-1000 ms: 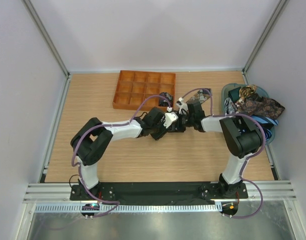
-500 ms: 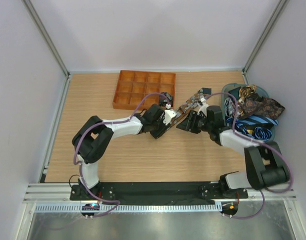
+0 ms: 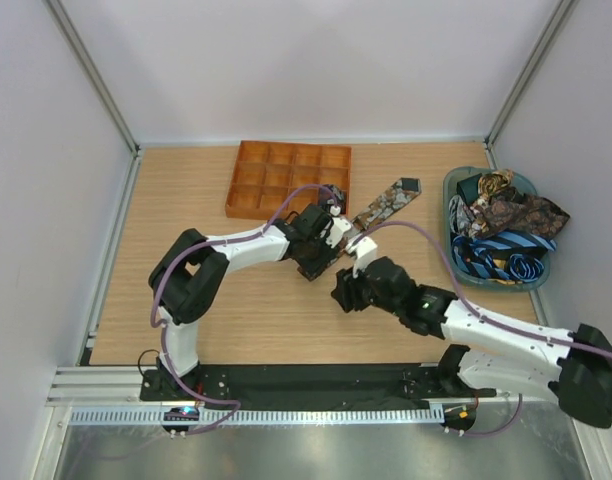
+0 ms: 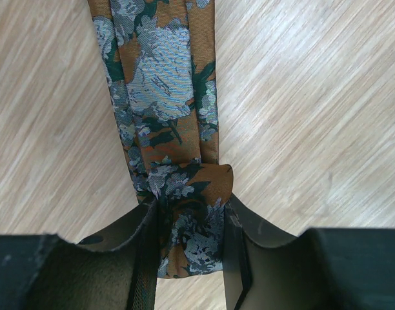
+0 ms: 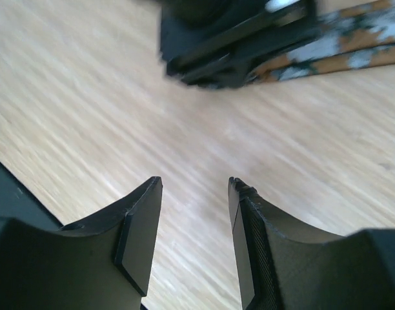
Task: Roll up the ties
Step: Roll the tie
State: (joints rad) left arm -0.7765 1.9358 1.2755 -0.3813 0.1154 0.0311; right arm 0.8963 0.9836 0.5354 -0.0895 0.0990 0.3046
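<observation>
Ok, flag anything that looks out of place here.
The teal basket on the right is overfull: a brown paisley tie droops over its right rim. The flat tie in the left jaws looks normal.

My table (image 3: 186, 200) is pale wood with a fine grain, boxed in by 3 pale walls (image 3: 306, 70). Grey metal posts (image 3: 91, 72) run up the 2 far corners. On the far side, left of centre, an orange tray (image 3: 276, 180) lies flat. It is split into 12 compartments, 4 across and 3 deep. At my far right a teal bin (image 3: 447, 192) sits on the wood, close to the right wall and well apart from the tray. Along my near edge a black plate (image 3: 316, 380) lies on silver rails (image 3: 106, 385). Nearer still come a white slotted strip (image 3: 306, 416) and a sheet of dull steel (image 3: 306, 455).
</observation>
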